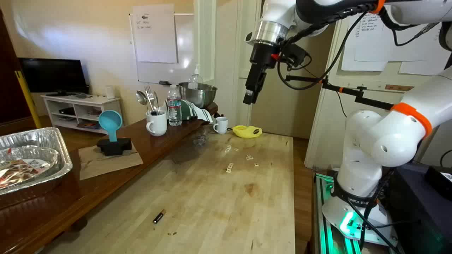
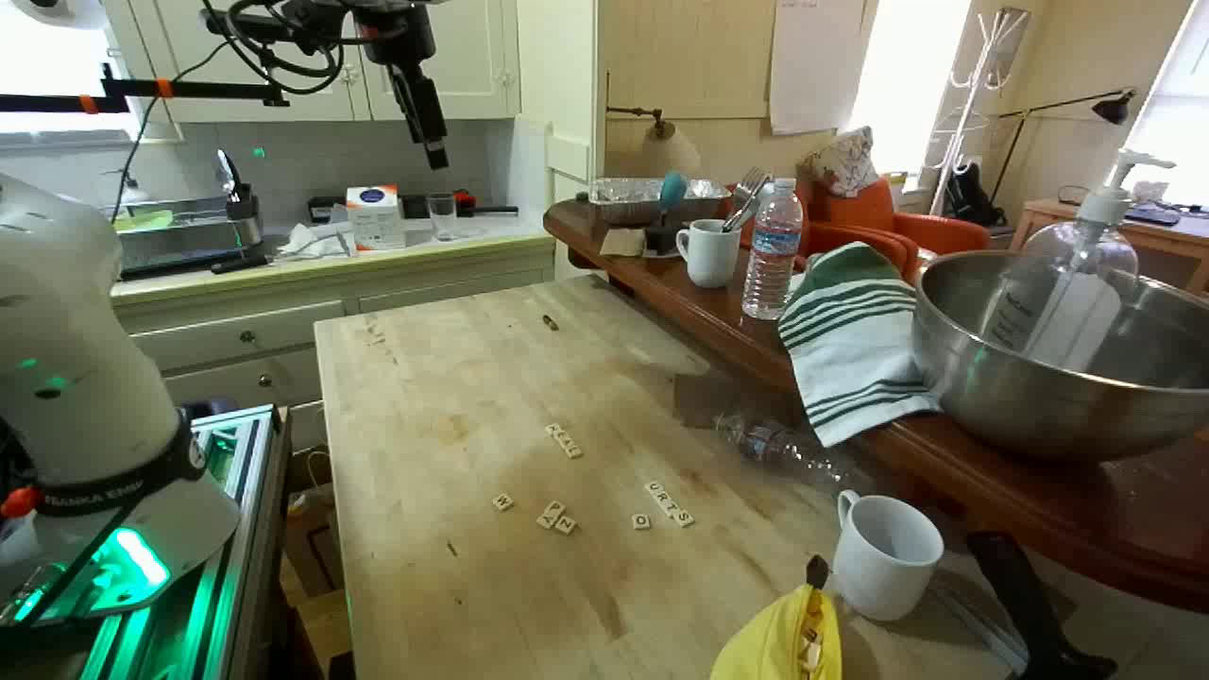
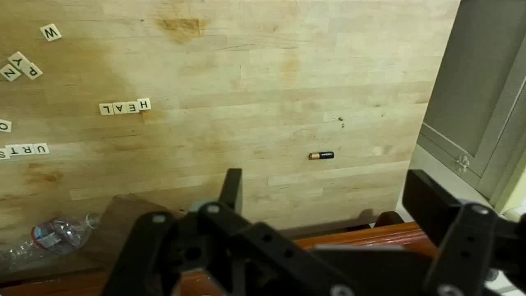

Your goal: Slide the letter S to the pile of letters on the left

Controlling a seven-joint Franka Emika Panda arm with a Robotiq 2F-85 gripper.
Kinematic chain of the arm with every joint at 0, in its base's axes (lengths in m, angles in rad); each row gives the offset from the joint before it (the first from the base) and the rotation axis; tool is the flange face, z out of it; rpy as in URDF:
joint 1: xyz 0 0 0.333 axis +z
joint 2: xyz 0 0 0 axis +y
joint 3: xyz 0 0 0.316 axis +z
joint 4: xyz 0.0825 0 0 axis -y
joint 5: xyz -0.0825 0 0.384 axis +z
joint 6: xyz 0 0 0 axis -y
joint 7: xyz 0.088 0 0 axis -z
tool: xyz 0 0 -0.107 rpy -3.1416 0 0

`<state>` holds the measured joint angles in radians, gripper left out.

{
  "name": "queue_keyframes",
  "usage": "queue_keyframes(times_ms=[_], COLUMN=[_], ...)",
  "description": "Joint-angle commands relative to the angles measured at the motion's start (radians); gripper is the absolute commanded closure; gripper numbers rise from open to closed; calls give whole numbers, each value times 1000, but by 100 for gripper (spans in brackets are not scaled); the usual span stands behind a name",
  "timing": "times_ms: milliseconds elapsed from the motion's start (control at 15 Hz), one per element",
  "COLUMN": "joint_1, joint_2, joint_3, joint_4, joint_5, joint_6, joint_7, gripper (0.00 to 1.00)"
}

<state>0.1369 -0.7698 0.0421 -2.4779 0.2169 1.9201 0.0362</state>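
The letter S tile (image 2: 684, 518) is at the end of a touching row of small cream tiles, U-R-T-S, on the light wooden table. It is partly cut off at the left edge of the wrist view (image 3: 3, 153). A small cluster of Z, Y and P tiles (image 3: 21, 65) lies apart from it, with a W tile (image 3: 50, 32) and an O tile (image 2: 641, 521) nearby. A row reading H-E-A-L (image 3: 125, 107) lies farther along. My gripper (image 3: 326, 176) is open and empty, high above the table; it also shows in both exterior views (image 1: 249, 98) (image 2: 435, 158).
A battery (image 3: 321, 155) lies on the table. A clear plastic bottle (image 2: 774, 444), a white mug (image 2: 888, 557) and a yellow pouch (image 2: 779, 637) are near the letters. A raised dark wooden counter (image 1: 148, 148) runs along one side, bearing a steel bowl (image 1: 203, 95).
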Motion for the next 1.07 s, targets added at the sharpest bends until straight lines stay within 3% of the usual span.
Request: queue_keyframes(times_ms=[0, 400, 533, 733, 1000], joint_1=[-12, -12, -48, -112, -148], joint_2=[0, 0, 27, 57, 150], joint_3=[8, 8, 4, -47, -134], joint_4=[2, 2, -6, -30, -44], joint_5=[7, 7, -22, -52, -74], joint_6=[-3, -3, 26, 71, 186], joint_7=[-7, -7, 11, -13, -133], gripper=[0, 0, 0, 0, 0])
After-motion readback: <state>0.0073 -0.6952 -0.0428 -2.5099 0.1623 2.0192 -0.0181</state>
